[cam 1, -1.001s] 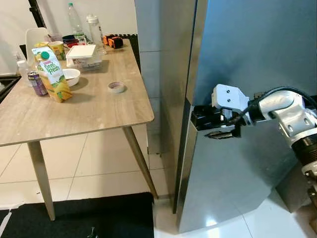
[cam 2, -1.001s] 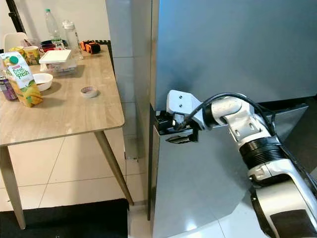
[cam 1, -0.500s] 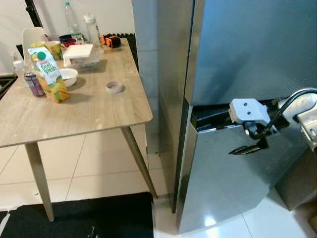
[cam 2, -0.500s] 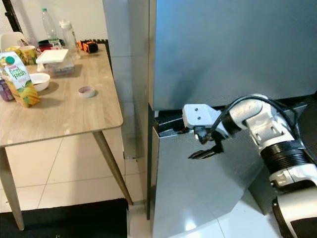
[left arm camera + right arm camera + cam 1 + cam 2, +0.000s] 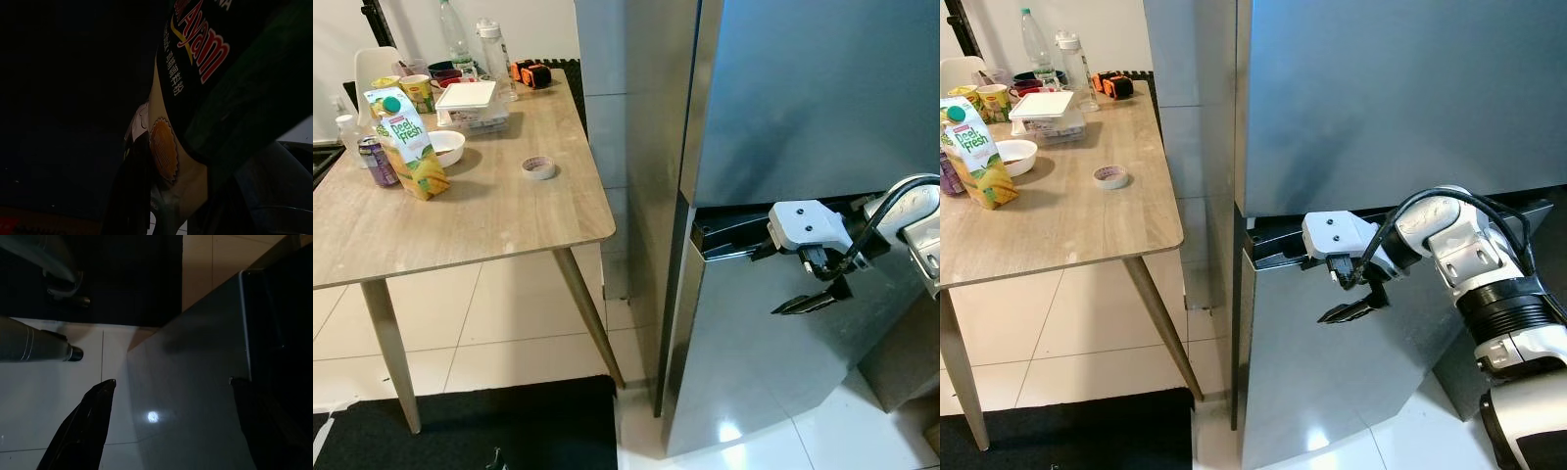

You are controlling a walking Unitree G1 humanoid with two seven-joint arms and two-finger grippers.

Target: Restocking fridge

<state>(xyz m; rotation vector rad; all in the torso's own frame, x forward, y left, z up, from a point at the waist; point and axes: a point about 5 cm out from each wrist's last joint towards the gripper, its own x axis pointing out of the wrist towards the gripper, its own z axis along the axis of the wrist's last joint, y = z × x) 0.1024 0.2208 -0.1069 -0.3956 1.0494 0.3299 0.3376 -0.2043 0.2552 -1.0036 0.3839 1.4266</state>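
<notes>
juice carton (image 5: 409, 144): standing on the surface (image 5: 499, 211), it is showing "peel fresh" in green letters on its front.
dark packet (image 5: 215, 83): it is showing "ayam" in red letters edged with white, above a line of small white characters too small to read, and a round orange seal with no legible print.

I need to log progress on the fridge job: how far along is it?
Early. The lower fridge door is ajar, a dark gap along its top; the right gripper hangs open in front of it, off the handle. The left gripper holds a dark packet. Still waiting on the table: juice carton, can, bottles.
</notes>
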